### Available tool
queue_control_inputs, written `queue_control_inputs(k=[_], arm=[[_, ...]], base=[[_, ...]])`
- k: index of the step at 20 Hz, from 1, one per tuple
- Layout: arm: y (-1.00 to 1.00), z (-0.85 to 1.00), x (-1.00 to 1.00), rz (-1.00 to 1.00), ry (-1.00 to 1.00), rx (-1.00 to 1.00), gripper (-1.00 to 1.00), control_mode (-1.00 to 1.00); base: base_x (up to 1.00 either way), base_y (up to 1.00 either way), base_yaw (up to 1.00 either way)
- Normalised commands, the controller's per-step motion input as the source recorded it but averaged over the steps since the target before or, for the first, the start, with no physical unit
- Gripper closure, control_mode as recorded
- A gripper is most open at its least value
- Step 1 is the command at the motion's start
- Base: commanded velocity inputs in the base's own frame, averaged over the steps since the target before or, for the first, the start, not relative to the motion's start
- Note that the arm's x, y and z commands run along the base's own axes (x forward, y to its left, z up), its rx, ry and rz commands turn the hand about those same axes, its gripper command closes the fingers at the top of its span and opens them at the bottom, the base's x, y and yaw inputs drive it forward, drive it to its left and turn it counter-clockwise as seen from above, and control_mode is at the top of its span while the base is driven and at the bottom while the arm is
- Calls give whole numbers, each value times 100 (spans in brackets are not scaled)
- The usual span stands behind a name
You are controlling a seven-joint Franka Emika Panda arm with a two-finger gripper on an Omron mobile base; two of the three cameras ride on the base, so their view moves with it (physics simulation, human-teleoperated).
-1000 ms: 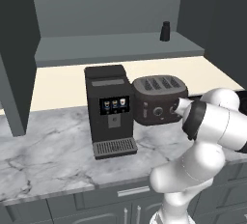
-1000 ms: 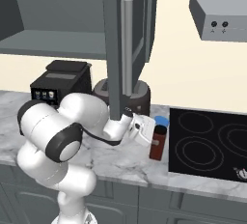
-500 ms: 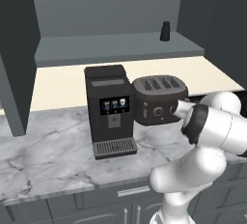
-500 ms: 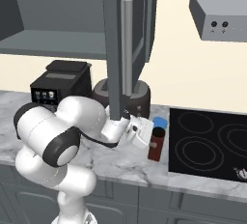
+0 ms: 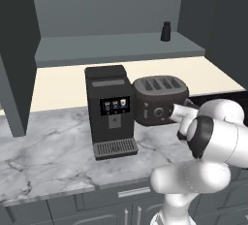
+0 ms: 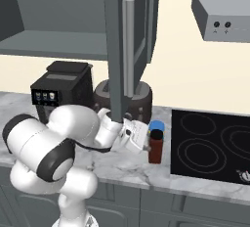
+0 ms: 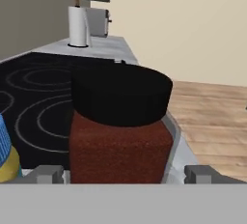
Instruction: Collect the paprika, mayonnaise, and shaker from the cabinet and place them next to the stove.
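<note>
Paprika (image 6: 156, 147) stands on the counter (image 6: 132, 172) just left of the stove (image 6: 210, 145), w/ the mayonnaise (image 6: 156, 125) right behind it, touching or nearly so. Both look like they are where the task wants them, so I think 2 of the 3 things are done. The gripper (image 6: 146, 142) sits right beside the paprika on its left, and its jaws are spread wide w/ the bottle standing loose between them; in the hand view the two fingertips (image 7: 48, 174) stand well out on each side of the red bottle and do not press it. So it is open and holds nothing. My guess: this is the let-go step for the paprika. The shaker (image 5: 165, 31) is the one left, a small dark thing up on the cabinet (image 5: 116, 49) shelf, far to the right end, standing up. Next move, I think: pull the gripper straight back from the bottle so it does not knock it or the mayonnaise over, then lift up high, past the toaster (image 5: 160, 100) and coffee machine (image 5: 110, 110), and reach to the shelf w/ jaws open for the shaker. The open cabinet door (image 6: 131, 50) hangs close above the arm, so go round it w/ care.
</note>
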Motion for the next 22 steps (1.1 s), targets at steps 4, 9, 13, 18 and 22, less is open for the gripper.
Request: queue_control_inputs(k=[4,9,13,18,22], arm=[[27,0,-8,0,-1,0,-100,-100],[9,20,-7,0,0,-2,-100,-100],[29,39,-15,0,-2,-4,-100,-100],[62,48,-20,2,0,-3,-100,-100],[58,63,-21,5,0,-5,-100,-100]], base=[[0,0,0],[0,0,0],[0,0,0],[0,0,0],[0,0,0]])
